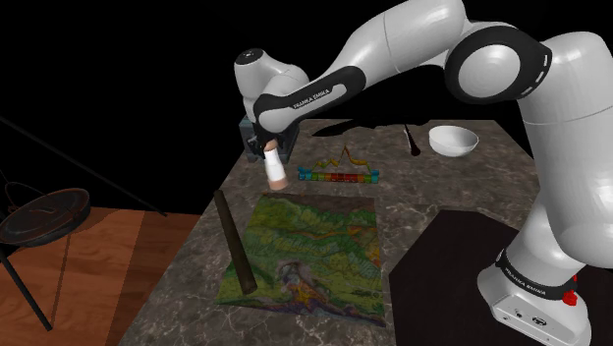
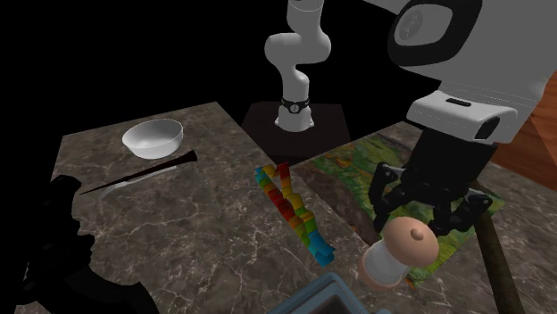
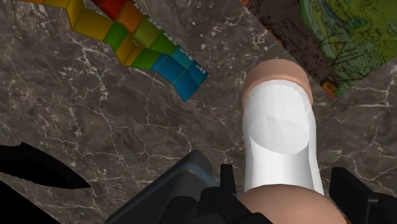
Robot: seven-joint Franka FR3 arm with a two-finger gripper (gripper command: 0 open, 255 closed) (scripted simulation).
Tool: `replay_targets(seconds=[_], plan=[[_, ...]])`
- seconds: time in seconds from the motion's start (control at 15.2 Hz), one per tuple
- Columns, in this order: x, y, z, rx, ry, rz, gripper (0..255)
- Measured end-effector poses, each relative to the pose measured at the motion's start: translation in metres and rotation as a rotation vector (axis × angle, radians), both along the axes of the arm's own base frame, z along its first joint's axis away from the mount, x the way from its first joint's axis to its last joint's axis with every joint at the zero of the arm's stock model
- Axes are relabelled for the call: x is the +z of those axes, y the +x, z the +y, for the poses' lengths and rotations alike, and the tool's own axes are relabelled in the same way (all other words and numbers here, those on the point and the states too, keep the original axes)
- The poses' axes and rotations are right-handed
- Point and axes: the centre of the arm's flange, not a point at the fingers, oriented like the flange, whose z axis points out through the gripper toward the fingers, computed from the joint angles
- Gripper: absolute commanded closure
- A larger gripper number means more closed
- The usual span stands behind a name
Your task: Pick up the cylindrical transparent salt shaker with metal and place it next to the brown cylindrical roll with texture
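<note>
So, shoulder view: the gripper [image 1: 269, 153] is clamped on a white, tan-capped shaker [image 1: 276, 170], tilted at the mat's [image 1: 314, 246] far edge on the marble table [image 1: 187, 285]; can't tell if it touches. The brown roll [image 1: 236, 244] runs along the mat's left side, apart from it.

Second exterior view: the fingers clasp the shaker's top, with colour blocks [image 2: 290, 205] nearby.

Wrist view: both fingers [image 3: 352, 191] hug the shaker's sides.

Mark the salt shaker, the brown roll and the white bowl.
salt shaker [image 1: 273, 165]: shoulder view, on its white body.
brown roll [image 1: 234, 242]: shoulder view, midway up its dark shaft.
white bowl [image 1: 454, 147]: shoulder view, on its outer wall.
</note>
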Motion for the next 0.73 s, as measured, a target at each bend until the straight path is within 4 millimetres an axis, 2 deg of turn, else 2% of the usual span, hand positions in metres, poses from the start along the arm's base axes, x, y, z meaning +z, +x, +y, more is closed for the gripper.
replay_targets(seconds=[0.2, 0.26, 0.66, 0.73], plan=[[-0.0004, -0.0001, 0.0001, 0.0, 0.0, 0.0, 255], [-0.0005, -0.0001, 0.0001, 0.0, 0.0, 0.0, 0], [-0.0003, -0.0001, 0.0002, 0.0, 0.0, -0.001, 0], [0.0059, -0.0016, 0.0009, 0.0, 0.0, 0.0, 0]])
